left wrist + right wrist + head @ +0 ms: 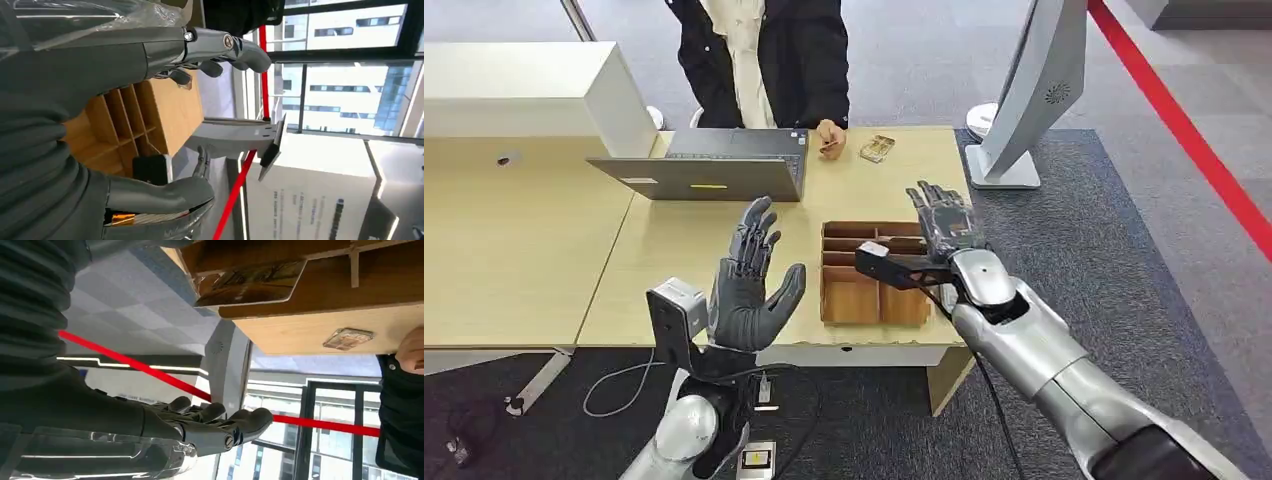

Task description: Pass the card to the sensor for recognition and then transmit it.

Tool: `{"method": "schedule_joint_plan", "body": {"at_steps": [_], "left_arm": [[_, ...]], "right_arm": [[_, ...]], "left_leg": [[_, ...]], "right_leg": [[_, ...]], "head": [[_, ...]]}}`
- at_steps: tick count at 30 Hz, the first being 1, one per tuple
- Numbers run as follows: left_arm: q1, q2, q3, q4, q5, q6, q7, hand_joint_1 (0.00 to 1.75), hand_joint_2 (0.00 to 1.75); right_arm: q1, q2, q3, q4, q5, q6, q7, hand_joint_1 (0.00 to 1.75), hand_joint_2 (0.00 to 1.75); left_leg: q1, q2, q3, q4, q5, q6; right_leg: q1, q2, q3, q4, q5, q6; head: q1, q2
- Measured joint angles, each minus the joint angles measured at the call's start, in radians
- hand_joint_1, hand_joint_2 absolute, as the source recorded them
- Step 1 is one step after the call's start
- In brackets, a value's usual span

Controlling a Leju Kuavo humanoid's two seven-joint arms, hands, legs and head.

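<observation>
Item: right hand [944,218], raised over the far right part of the desk [674,240], fingers spread, holding nothing. Item: left hand [749,285], raised near the desk's front edge, palm open, fingers apart, holding nothing.

Item: wooden divided tray [864,300], at the front right corner of the desk, slotted compartments. Contents: one card [250,282] with a printed picture, lying in a compartment on the tray's left side in the right wrist view; the other slots cannot be read.

Item: grey sensor stand [1029,90], on the floor just off the desk's far right corner.

Step in hand, judged: fetching the card. Advice: lower the right hand into the card's slot, pinch it by an edge, clear the dividers before swinging toward the stand.

Also: laptop [714,170] and a small clear case [877,148] by the far edge, a person's hand [829,135] between them.
</observation>
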Motion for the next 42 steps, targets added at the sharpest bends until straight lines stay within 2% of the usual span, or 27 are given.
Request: {"method": "schedule_joint_plan", "body": {"at_steps": [21,29,42], "left_arm": [[0.001,0.000,0.000,-0.005,-0.001,0.003,0.004,0.00,1.75],[0.000,-0.001,0.000,-0.005,-0.003,-0.021,0.003,0.00,1.75],[0.000,-0.003,0.004,-0.005,-0.004,-0.023,-0.010,0.00,1.75]], "right_arm": [[0.000,0.024,0.002,0.034,-0.007,0.003,-0.020,0.00,1.75],[-0.013,0.048,0.008,0.042,0.013,0.005,-0.031,0.00,1.75],[-0.052,0.080,0.025,0.061,0.007,0.008,-0.049,0.00,1.75]], "left_leg": [[0.000,0.000,0.000,0.000,0.000,0.000],[0.000,0.000,0.000,0.000,0.000,0.000],[0.000,0.000,0.000,0.000,0.000,0.000]], "right_leg": [[0.000,0.000,0.000,0.000,0.000,0.000],[0.000,0.000,0.000,0.000,0.000,0.000],[0.000,0.000,0.000,0.000,0.000,0.000]], "head": [[0.000,0.000],[0.000,0.000],[0.000,0.000]]}}
